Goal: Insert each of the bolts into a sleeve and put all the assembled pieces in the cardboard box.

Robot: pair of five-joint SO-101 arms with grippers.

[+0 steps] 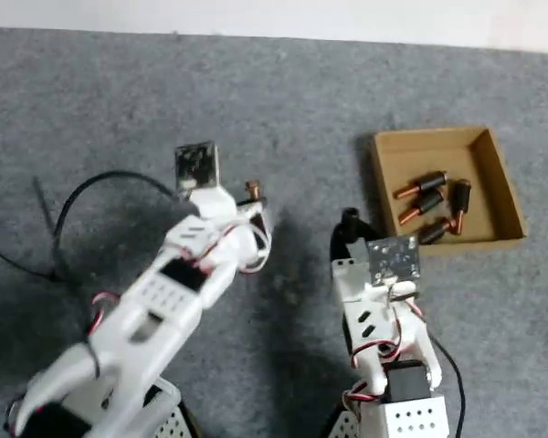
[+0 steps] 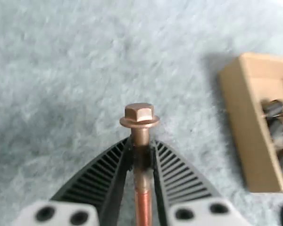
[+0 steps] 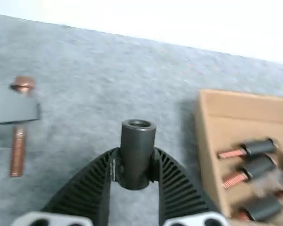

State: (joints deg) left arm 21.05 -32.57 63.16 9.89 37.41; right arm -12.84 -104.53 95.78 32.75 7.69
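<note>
We take the cardboard box (image 1: 416, 157) as our landmark on the grey, felt-like table (image 1: 347, 91). Inside the box lie four assembled pieces (image 1: 422, 205), each a dark sleeve with copper thread sticking out of one end. The right gripper (image 3: 134, 162) sits just outside one wall of the box, clenched around a loose sleeve (image 3: 137, 146). The left gripper (image 2: 141, 146) is farther from the box, with the right gripper between it and the box. It is clamped on a bolt (image 2: 140, 123), pinching the shank just under the head.

We judge both parts to be rigid metal, small but dense for their size. They look smooth enough to swivel or slide in the ribbed fingers if pushed off-axis. The sleeve seems best held as it is now, around its lower body, so the mouth of the bore stays open. The bolt's grip near the head leaves most of the thread free to enter the bore. We would want the two axes lined up before any push.

The sleeve is a matte black cylinder with a thick wall and a round bore. The bolt is copper-coloured, with a flanged hexagonal head and a long, fine-threaded shank.
</note>
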